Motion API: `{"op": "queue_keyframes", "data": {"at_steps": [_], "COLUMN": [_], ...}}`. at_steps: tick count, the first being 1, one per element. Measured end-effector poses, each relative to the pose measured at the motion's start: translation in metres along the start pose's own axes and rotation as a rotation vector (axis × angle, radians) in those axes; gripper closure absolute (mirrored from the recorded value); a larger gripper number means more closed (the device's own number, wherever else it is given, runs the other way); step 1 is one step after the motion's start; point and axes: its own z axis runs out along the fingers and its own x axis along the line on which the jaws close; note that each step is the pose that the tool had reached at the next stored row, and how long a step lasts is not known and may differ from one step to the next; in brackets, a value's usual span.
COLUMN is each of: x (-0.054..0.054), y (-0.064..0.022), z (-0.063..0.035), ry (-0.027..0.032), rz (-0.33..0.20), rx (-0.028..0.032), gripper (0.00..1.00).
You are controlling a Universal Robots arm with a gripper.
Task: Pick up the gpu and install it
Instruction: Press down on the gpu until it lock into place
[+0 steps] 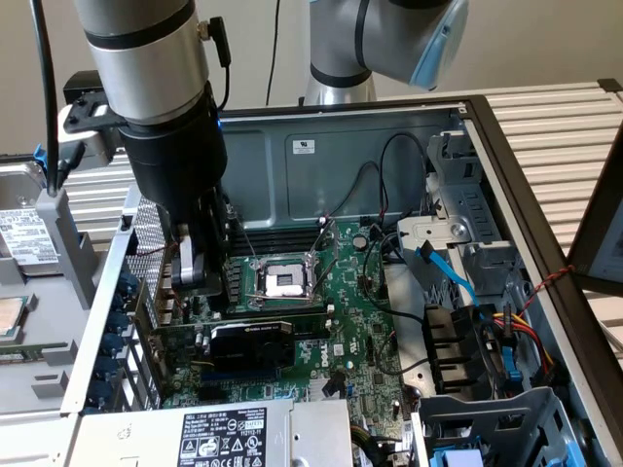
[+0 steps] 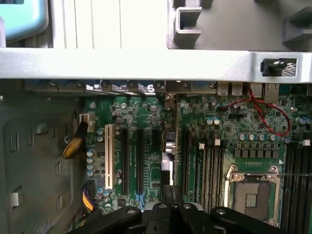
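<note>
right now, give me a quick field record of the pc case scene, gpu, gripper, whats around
setting: open computer case with green motherboard
gpu: black-shrouded card standing on edge in the expansion slot area
gripper: shut, low over the board beside the gpu's bracket end
cpu socket: empty, next to the gripper
power supply: grey box with label, at the near edge

A plain beige wall [image 1: 263, 49] stands behind a counter [image 1: 560, 126] of pale ribbed metal slats, evenly lit by soft indoor light.
</note>
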Motion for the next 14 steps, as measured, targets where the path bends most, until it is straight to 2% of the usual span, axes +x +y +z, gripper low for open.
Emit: {"op": "queue_keyframes", "data": {"at_steps": [5,9,14], "x": [-0.001,-0.001,-0.002], "y": [0.0006,0.0010,0.0014], "z": [0.0060,0.0107,0.0148], "ry": [0.0003,0.0008,0.0007], "rz": [0.000,0.000,0.000], "rx": [-0.0094,-0.0233,-0.0302], "gripper": [0.89,0.89,0.89]}}
